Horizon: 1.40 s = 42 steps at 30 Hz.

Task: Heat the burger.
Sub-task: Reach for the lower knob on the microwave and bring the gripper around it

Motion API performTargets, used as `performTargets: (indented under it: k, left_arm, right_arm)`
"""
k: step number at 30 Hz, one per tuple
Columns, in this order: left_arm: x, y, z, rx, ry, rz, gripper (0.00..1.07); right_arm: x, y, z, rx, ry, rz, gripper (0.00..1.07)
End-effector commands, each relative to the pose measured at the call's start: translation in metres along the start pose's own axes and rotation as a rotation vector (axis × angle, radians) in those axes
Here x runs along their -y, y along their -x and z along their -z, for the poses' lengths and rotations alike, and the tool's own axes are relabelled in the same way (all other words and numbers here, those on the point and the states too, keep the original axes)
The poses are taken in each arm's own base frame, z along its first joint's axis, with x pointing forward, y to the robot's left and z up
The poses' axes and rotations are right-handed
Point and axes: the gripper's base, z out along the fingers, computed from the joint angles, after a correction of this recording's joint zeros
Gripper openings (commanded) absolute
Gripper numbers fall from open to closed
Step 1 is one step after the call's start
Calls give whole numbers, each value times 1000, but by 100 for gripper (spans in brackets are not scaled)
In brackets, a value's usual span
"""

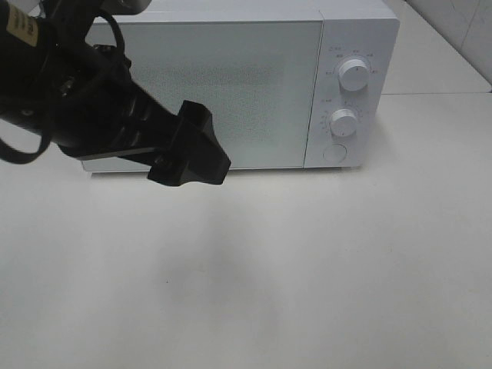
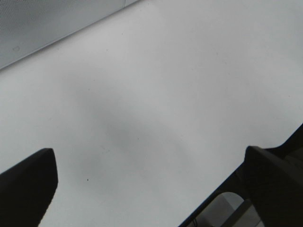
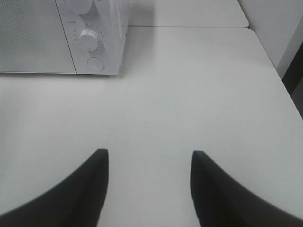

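The burger is out of view in every frame, and no plate shows. The white microwave [image 1: 223, 84] stands at the back of the table with its door shut. My left gripper [image 1: 189, 154] hangs above the table in front of the door's lower part. In the left wrist view it [image 2: 149, 153] is open wide and empty over bare tabletop. My right gripper [image 3: 149, 154] is open and empty over the table. It is well out in front of the microwave's control panel [image 3: 92, 40] and does not show in the exterior high view.
The microwave has two round knobs [image 1: 354, 74] [image 1: 344, 121] and a round button [image 1: 335, 152] on its right side. The white table [image 1: 307, 269] runs wide in front of it. A second table surface [image 3: 189, 12] lies behind, and the table's right edge [image 3: 279, 75] is near.
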Motion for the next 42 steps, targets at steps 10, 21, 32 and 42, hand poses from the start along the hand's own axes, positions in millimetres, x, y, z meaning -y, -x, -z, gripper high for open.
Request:
performTargets:
  k: [10,21,32,42]
  left_arm:
    - [-64,-19,60,-145,164,173,105]
    - [-121,-51,106,-289,320,262,105]
    - [-162,-73,132,-288,407,360,105]
    - [-113,-123,142,-194,401,390,105]
  right_arm:
    - [0,-2,3,40,-9,-9,47]
    - [0,-2,3,40,-9,-9,47]
    - [0,-2,3,40,-9,-9,47]
    - [0,-2,3,40,-9,-9,47]
